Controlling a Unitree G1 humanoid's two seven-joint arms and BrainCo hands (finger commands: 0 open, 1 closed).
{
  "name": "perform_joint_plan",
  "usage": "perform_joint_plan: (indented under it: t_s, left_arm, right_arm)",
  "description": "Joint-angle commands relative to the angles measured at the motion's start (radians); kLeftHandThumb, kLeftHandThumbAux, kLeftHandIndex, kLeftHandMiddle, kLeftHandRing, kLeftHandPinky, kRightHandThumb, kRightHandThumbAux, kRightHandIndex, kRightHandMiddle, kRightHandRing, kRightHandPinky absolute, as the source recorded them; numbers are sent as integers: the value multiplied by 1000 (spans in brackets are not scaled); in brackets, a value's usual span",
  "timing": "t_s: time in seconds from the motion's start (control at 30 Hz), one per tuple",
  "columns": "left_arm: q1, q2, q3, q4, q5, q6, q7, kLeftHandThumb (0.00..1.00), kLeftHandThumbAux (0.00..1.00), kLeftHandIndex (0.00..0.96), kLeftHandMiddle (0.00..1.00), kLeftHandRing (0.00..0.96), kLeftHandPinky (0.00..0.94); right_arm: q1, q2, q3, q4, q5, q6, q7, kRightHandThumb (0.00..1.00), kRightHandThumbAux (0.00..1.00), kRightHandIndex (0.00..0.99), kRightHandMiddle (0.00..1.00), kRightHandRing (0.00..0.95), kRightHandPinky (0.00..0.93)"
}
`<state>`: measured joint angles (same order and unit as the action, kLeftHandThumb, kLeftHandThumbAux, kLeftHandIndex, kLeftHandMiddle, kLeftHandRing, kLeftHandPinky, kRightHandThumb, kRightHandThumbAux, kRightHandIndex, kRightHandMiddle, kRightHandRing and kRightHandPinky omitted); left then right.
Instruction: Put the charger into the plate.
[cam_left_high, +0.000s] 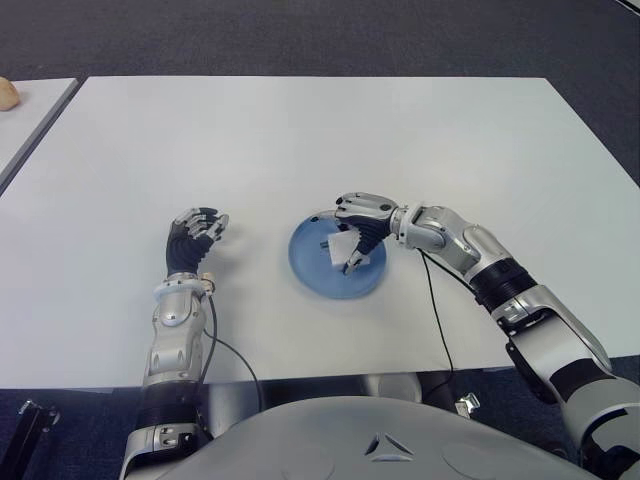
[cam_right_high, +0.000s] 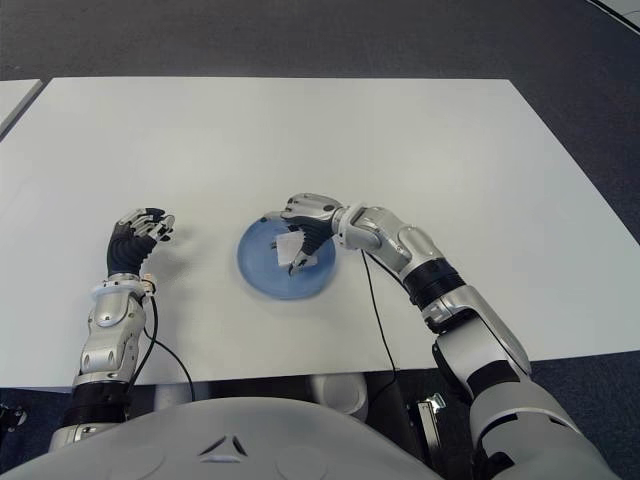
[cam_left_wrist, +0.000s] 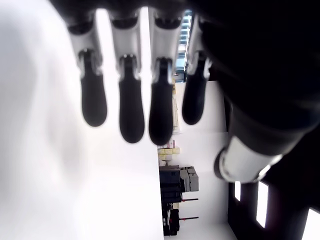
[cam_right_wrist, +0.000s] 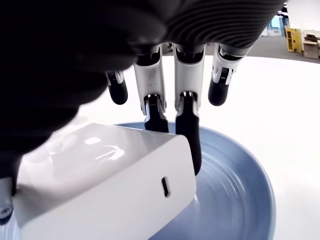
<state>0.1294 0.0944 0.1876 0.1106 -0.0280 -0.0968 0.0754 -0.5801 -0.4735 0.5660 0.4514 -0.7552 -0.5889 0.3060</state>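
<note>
1 charger (cam_right_wrist: 107, 185) in right hand (cam_left_high: 357, 232), over plate (cam_left_high: 310, 262)

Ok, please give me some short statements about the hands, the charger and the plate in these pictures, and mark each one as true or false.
1. The right hand holds the white charger over the blue plate. True.
2. The left hand grasps the charger. False: it holds nothing and shows to the left of the plate.
3. The plate stands on the white table. True.
4. The charger lies on bare table beside the plate. False: it is in the right hand, above the plate.
5. The plate is red. False: it is blue.
</note>
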Motion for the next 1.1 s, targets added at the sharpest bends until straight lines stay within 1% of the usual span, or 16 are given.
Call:
perform_joint_plan:
  t_s: [0.03, 0.33, 0.43, 0.63, 0.8, 0.93, 1.1]
  left_arm:
    - [-9, 4, 1, 21, 7, -4, 1, 702, 723, 428, 516, 522, 502]
    - [-14, 4, 3, 33, 4, -8, 0, 701, 724, 428, 514, 512, 484]
    - [-16, 3, 4, 39, 2, -15, 0, 701, 724, 428, 514, 513, 495]
    - [-20, 0, 6, 54, -2, -33, -1, 703, 723, 428, 519, 518, 508]
    - [-22, 0, 5, 63, 1, -43, 2, 703, 723, 428, 517, 521, 508]
    - [-26, -1, 5, 75, 6, -54, 8, 703, 723, 428, 521, 526, 515]
    - [-31, -2, 4, 84, 0, -64, 2, 704, 722, 428, 527, 532, 519]
  right_arm:
    - [-21, -10, -10, 6, 30, -20, 26, 0, 423, 0, 0, 0, 0]
    - [-52, -14, -16, 22, 73, -67, 45, 0, 355, 0, 0, 0, 0]
    - [-55, -14, -17, 27, 71, -75, 40, 0, 339, 0, 0, 0, 0]
    - [-84, -10, -24, 27, 88, -84, 62, 5, 307, 0, 0, 0, 0]
    - [-113, 4, -32, 32, 101, -74, 75, 9, 284, 0, 0, 0, 0]
    - [-156, 29, -55, 43, 107, -41, 62, 5, 277, 0, 0, 0, 0]
    - [-197, 43, -89, 44, 107, -15, 31, 0, 287, 0, 0, 0, 0]
